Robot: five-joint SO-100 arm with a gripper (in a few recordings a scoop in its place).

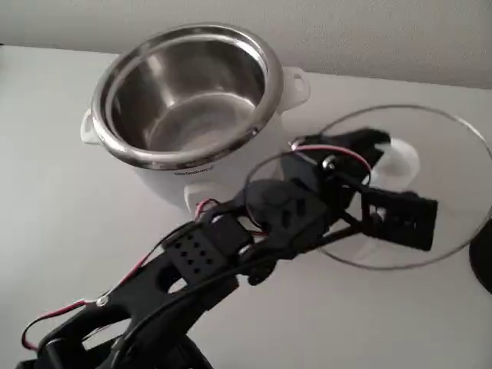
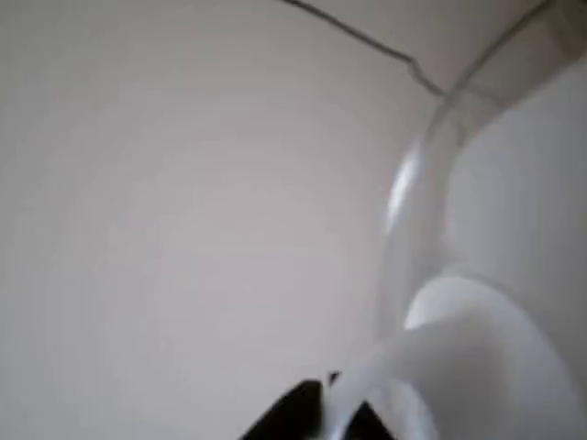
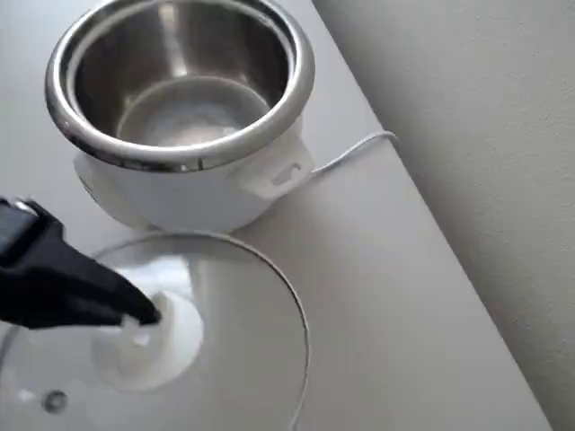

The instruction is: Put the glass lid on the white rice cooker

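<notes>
The white rice cooker [image 1: 231, 165] stands open, and its shiny steel bowl [image 3: 180, 90] has nothing in it. The glass lid [image 1: 430, 184] is held up above the table just beside the cooker, white knob [image 3: 153, 341] up. My black gripper [image 1: 375, 146] reaches over the lid, with its fingertips at the knob. From above, one dark finger [image 3: 135, 310] touches the knob's edge. In the wrist view the knob [image 2: 486, 367] looms close beside a black fingertip [image 2: 293, 412]. How the jaws stand around the knob is hidden.
A thin white cord [image 3: 350, 153] runs from the cooker toward the table's edge by the wall. A dark object [image 1: 483, 261] sits at the right edge, beside the lid. The pale tabletop [image 1: 61, 215] stretches away left of the arm.
</notes>
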